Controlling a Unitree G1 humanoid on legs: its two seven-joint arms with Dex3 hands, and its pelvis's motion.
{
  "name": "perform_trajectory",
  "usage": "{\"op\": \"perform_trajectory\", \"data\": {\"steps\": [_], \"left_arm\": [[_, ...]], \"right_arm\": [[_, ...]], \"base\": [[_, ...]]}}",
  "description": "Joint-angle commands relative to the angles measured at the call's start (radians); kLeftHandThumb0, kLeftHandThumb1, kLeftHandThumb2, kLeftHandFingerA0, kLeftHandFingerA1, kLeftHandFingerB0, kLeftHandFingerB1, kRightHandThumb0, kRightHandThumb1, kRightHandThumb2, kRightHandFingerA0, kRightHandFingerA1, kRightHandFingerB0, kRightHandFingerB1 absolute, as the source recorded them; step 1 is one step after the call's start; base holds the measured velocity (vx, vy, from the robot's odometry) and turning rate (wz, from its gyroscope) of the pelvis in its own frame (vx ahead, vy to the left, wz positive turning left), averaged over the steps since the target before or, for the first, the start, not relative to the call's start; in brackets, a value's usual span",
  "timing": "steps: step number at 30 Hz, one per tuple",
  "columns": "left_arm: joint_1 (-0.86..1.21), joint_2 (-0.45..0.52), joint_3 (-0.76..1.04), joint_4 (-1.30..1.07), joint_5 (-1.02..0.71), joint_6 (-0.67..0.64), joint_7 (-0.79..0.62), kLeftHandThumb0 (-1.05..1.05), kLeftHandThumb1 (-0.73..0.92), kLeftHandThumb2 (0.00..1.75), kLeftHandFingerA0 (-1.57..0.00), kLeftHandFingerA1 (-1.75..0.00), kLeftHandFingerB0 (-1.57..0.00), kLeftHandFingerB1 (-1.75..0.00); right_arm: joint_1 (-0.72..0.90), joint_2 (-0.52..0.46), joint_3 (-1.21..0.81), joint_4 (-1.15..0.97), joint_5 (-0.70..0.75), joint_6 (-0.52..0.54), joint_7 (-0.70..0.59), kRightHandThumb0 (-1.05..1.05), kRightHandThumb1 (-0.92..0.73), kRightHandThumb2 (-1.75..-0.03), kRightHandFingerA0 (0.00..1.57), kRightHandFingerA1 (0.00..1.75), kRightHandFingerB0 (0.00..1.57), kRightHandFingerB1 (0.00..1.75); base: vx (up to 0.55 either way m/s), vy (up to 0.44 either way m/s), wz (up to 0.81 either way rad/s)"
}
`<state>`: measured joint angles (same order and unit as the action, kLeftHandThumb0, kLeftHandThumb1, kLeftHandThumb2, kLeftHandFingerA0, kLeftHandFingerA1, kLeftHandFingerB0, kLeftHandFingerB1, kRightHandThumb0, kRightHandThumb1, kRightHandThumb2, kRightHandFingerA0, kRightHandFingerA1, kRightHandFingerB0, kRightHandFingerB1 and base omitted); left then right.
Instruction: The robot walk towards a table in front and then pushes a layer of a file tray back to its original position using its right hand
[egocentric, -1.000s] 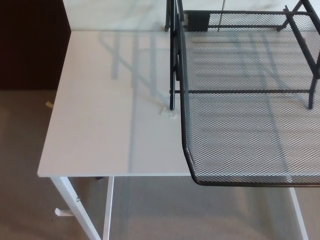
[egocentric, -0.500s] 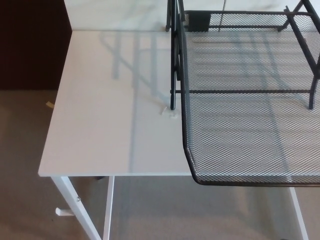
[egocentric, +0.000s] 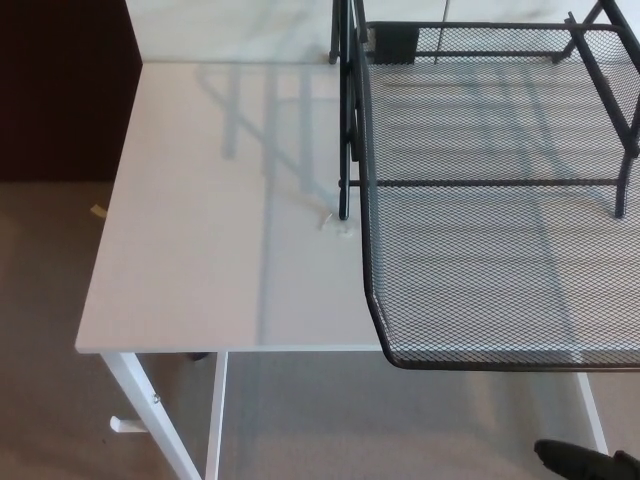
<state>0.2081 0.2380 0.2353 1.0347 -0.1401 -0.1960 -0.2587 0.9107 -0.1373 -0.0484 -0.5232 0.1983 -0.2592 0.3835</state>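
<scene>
A black wire-mesh file tray stands on the right part of the white table, its upright frame near the middle of the picture. One mesh layer is slid out toward me, and its front rim hangs past the table's front edge. A small dark part of my right hand shows at the bottom right corner, below and in front of that rim and apart from it. Most of the hand is cut off by the picture's edge. My left hand does not show.
The table's white legs stand on beige carpet. A dark wall or cabinet fills the upper left. A small white scrap lies at the foot of the tray frame. A bit of tape lies on the floor.
My right hand has come into the picture at the bottom right corner. The tray, its slid-out layer and the table stand as before.
</scene>
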Motion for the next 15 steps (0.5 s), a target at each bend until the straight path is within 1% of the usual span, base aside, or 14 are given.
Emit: {"op": "perform_trajectory", "data": {"steps": [1, 4, 7, 10, 12, 13, 14, 15], "left_arm": [[0.008, 0.033, -0.008, -0.008, 0.015, -0.024, -0.024, -0.03, 0.45, 0.88, -0.41, -0.6, -0.18, -0.49], [0.007, 0.031, -0.007, -0.017, 0.013, -0.011, -0.016, -0.03, 0.44, 0.87, -0.4, -0.6, -0.19, -0.49], [0.008, 0.032, -0.007, -0.022, 0.011, -0.006, -0.019, -0.03, 0.45, 0.87, -0.39, -0.59, -0.19, -0.49], [0.005, 0.033, -0.005, -0.019, 0.009, -0.009, -0.023, -0.03, 0.45, 0.87, -0.4, -0.59, -0.18, -0.49], [0.006, 0.031, -0.008, -0.022, 0.012, -0.009, -0.019, -0.03, 0.45, 0.87, -0.4, -0.59, -0.19, -0.49], [0.008, 0.029, -0.01, -0.021, 0.016, -0.011, -0.015, -0.03, 0.45, 0.87, -0.4, -0.59, -0.19, -0.49], [0.008, 0.028, -0.016, -0.018, 0.023, -0.019, -0.011, -0.03, 0.44, 0.87, -0.39, -0.59, -0.19, -0.49], [0.008, 0.029, -0.018, -0.015, 0.026, -0.022, -0.01, -0.03, 0.44, 0.87, -0.39, -0.59, -0.19, -0.49]], "right_arm": [[0.243, -0.049, -0.012, -0.451, 0.068, -0.221, 0.065, -0.14, -0.6, -0.57, 0.54, 0.5, 0.49, 0.45], [0.247, -0.034, 0.011, -0.475, 0.065, -0.285, 0.067, -0.16, -0.58, -0.56, 0.57, 0.51, 0.51, 0.46], [0.269, -0.024, 0.027, -0.517, 0.056, -0.312, 0.059, -0.16, -0.58, -0.56, 0.56, 0.5, 0.52, 0.46], [0.243, 0.007, 0.034, -0.521, 0.019, -0.362, 0.039, -0.15, -0.56, -0.56, 0.56, 0.53, 0.5, 0.48], [0.216, 0.038, 0.008, -0.517, -0.047, -0.385, 0.013, -0.18, -0.55, -0.56, 0.51, 0.5, 0.47, 0.47], [0.186, 0.061, -0.028, -0.52, -0.116, -0.395, -0.008, -0.21, -0.53, -0.55, 0.44, 0.47, 0.42, 0.43], [0.156, 0.077, -0.073, -0.523, -0.196, -0.401, -0.022, -0.25, -0.54, -0.55, 0.39, 0.43, 0.38, 0.39], [0.147, 0.081, -0.091, -0.524, -0.225, -0.404, -0.024, -0.25, -0.54, -0.55, 0.39, 0.43, 0.38, 0.39]], "base": [[0.0, 0.0, 0.0], [0.0, 0.0, 0.0], [0.0, 0.0, 0.0], [0.0, 0.0, 0.0], [0.0, 0.0, 0.0], [0.0, 0.0, 0.0], [0.0, 0.0, 0.0], [0.0, 0.0, 0.0]]}}
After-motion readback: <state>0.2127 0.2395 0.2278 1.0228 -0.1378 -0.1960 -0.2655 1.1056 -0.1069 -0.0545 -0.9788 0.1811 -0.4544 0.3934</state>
